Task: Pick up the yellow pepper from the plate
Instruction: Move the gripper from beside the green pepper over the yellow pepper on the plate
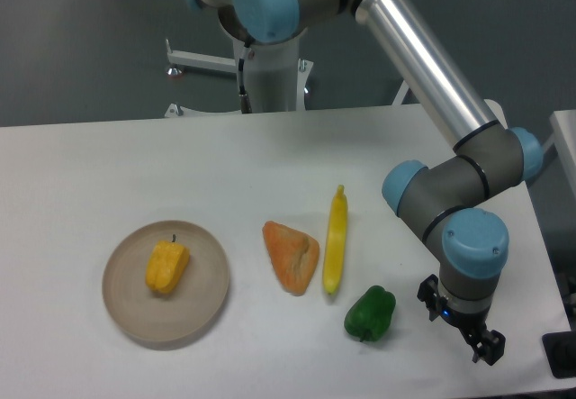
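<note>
- Your yellow pepper (pixel 167 267) lies on the plate (pixel 204 309) — desk's (pixel 90 174) left.
- Tool (pixel 477 343) far right, nr green pepper (pixel 370 313) — wide open.
- No readable writing.

The arm (pixel 423 66) has a polished silver tube running from the top centre of the frame toward the right, joined by grey housings with light blue round caps. At lower right the gripper (pixel 477 340) is small and black, and its jaws are wide open.
</note>
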Robot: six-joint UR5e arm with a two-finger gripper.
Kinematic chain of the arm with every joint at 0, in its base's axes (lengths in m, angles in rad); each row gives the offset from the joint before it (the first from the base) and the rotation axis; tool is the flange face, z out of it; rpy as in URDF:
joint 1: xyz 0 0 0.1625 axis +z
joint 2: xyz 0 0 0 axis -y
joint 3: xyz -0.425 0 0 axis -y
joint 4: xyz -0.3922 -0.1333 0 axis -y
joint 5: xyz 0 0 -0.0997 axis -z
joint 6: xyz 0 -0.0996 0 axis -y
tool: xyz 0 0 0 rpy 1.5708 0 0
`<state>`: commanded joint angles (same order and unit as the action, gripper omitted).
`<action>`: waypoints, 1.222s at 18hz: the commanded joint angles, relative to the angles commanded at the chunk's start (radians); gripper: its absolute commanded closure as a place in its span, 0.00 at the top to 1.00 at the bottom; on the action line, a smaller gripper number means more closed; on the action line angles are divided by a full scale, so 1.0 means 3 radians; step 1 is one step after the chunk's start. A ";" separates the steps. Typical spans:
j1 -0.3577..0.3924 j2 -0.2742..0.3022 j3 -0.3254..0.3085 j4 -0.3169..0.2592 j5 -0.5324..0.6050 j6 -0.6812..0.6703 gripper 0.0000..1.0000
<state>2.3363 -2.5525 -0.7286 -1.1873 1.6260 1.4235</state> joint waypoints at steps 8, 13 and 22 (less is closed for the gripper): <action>-0.0107 0.0077 -0.0041 -0.0015 -0.0010 -0.0188 1.00; -0.0199 0.0357 -0.0224 -0.0239 -0.0138 -0.0654 1.00; -0.0587 0.1242 -0.1262 -0.0481 -0.0460 -0.2136 1.00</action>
<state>2.1601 -2.1800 -1.1072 -1.3315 1.4880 0.7828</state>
